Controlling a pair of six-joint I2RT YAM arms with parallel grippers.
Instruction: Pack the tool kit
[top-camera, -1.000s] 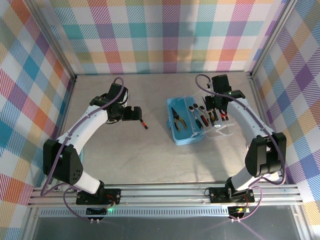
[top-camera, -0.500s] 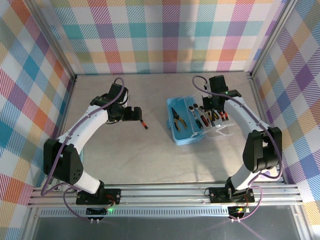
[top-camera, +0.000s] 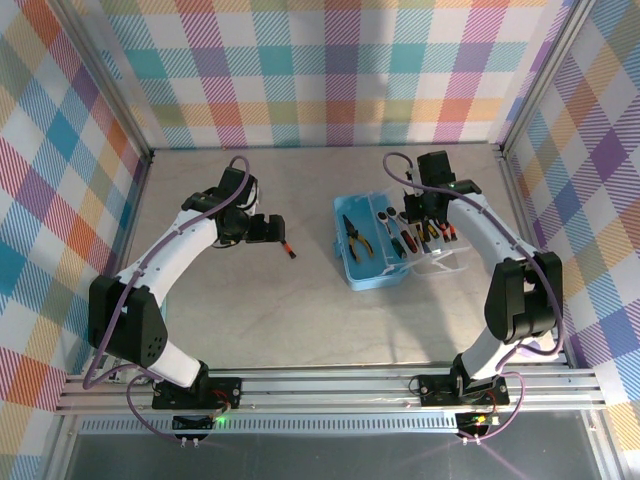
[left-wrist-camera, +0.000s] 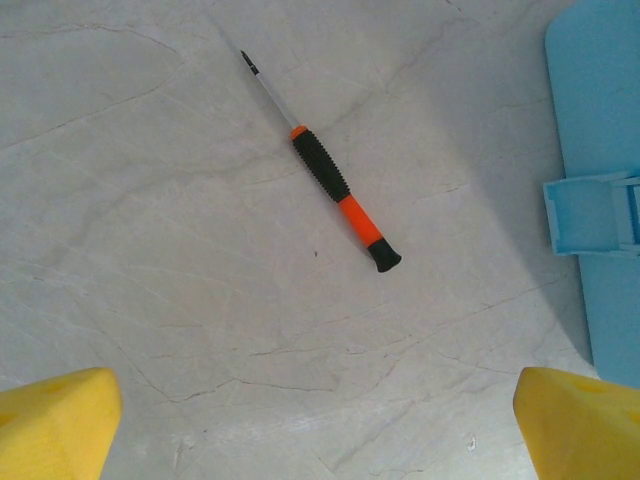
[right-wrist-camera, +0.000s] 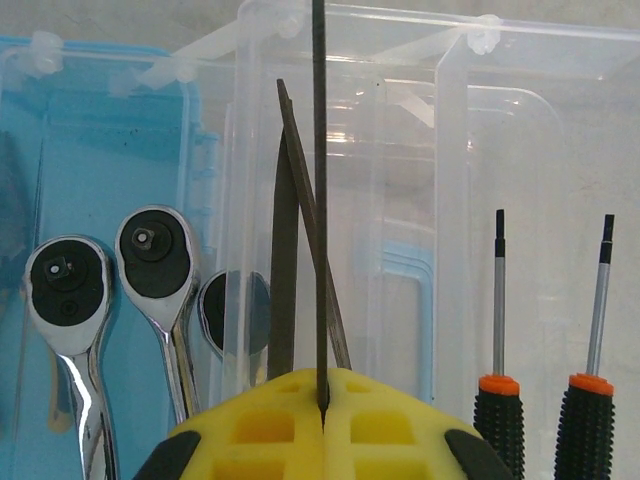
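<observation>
No writing, number, brand mark or sign can be read anywhere. The blue box, the screwdriver lying on the worktop and the wrenches carry no legible lettering.

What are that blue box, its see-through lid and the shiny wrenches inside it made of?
The box looks like translucent light-blue plastic, smooth and slightly glossy. The lid seems clear plastic: moulded ribs and hinges show. The wrenches look like polished metal, judging by their mirror glints.
</observation>
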